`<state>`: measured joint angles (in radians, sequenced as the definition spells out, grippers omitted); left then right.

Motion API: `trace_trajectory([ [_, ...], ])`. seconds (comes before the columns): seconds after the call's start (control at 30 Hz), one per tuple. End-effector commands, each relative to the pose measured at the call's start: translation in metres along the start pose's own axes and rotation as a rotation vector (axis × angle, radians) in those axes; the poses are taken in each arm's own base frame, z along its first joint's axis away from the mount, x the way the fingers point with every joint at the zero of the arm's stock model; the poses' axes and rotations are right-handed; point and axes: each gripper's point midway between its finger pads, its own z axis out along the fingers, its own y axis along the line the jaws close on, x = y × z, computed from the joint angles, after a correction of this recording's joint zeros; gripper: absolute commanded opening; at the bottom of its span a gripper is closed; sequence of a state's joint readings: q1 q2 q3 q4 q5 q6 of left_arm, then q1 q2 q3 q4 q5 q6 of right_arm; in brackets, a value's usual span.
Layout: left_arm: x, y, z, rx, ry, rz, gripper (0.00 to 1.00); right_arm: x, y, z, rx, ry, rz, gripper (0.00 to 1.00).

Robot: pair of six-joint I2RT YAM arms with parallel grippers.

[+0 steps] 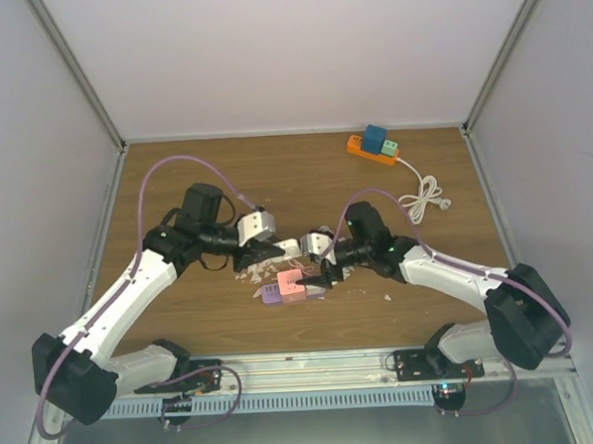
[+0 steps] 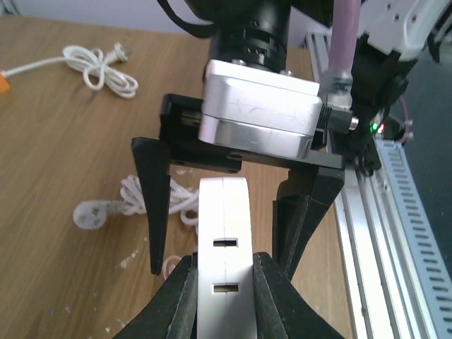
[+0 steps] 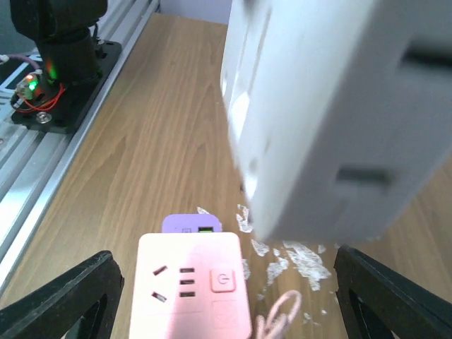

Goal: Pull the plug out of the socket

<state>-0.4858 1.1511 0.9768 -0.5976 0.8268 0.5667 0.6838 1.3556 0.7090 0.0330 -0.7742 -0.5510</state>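
White socket block [image 2: 223,212], clamped by the left claw [image 2: 224,272], points lengthwise up the left wrist view, its far end between the wide-spread right claw [image 3: 223,256].

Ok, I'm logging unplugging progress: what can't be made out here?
Top external: white socket strip too small, partly under the left gripper.
Left wrist: its near end cut off at bottom edge.
Right wrist: strip blurred, too close; pink socket cut off at bottom edge.
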Motion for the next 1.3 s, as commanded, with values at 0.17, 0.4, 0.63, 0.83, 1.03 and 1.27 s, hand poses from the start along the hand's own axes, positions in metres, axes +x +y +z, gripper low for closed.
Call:
trace_trajectory([
  [0.17,-0.060,0.011,-0.048,0.090,-0.256,-0.092,0.00,-0.042,-0.059,-0.041,0.176,-0.064,-0.051,0.92],
  [0.4,-0.077,-0.001,-0.058,0.195,-0.332,-0.104,0.00,-0.064,-0.091,-0.049,0.244,-0.100,-0.040,1.00],
  [0.63,-0.076,-0.003,-0.056,0.241,-0.349,-0.141,0.00,-0.087,-0.098,-0.051,0.234,-0.177,0.004,1.00],
  [0.83,-0.071,0.001,-0.053,0.231,-0.355,-0.169,0.00,-0.109,-0.075,-0.057,0.146,-0.256,-0.013,1.00],
  [1.03,-0.067,0.004,-0.050,0.225,-0.356,-0.189,0.00,-0.121,-0.063,-0.051,0.080,-0.275,-0.017,0.99],
  [1.27,-0.060,0.014,-0.047,0.206,-0.352,-0.222,0.00,-0.126,-0.046,-0.044,0.019,-0.280,-0.032,1.00],
])
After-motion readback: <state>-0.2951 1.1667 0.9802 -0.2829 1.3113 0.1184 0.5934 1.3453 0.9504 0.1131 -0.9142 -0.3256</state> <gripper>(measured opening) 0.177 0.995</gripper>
